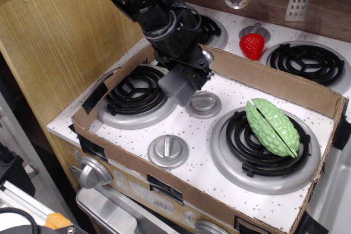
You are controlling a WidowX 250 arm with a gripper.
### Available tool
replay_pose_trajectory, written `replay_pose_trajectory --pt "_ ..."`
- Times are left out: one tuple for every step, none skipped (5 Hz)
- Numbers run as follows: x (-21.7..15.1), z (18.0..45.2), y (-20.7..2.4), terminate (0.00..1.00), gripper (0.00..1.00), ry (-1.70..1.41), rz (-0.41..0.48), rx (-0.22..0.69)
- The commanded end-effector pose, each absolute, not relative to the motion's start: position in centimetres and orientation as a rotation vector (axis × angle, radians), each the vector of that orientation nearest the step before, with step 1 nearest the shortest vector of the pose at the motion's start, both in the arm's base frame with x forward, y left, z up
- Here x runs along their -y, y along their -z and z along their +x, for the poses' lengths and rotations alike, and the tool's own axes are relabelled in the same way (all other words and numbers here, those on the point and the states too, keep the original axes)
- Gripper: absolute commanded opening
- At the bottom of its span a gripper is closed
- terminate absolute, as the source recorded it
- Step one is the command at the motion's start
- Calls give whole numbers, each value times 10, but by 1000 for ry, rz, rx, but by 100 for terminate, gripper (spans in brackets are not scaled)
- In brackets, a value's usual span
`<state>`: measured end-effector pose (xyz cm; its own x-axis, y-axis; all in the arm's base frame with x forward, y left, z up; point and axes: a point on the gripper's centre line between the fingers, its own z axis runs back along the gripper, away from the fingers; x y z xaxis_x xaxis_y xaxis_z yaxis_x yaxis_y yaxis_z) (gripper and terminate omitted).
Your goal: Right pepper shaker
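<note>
Observation.image shows the shaker (178, 86) held tilted in the air, grey base toward us, over the gap between the left burner (135, 92) and a round silver knob (203, 103). The black pincer (189, 69) is clamped on its upper part. A second knob (168, 149) sits nearer the front. A green gourd (271, 126) lies on the right burner (262, 149), inside the cardboard wall (274, 84). A strawberry (252, 45) sits behind it.

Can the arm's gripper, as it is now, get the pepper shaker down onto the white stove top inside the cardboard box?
Probably yes. The gripper holds the pepper shaker in the air, tilted, between the left burner and a round silver knob. Bare white stove top lies below.
</note>
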<state>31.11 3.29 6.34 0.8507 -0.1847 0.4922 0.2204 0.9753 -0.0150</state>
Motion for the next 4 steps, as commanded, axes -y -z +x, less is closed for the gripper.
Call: replay_pose_trajectory --pt "-54 332 -74 0 0 234 -31 724" --pt "-63 333 -70 0 0 242 -18 795" --pt "-68 329 -67 0 0 247 -11 865" --pt "-77 319 -63 0 0 239 49 951"
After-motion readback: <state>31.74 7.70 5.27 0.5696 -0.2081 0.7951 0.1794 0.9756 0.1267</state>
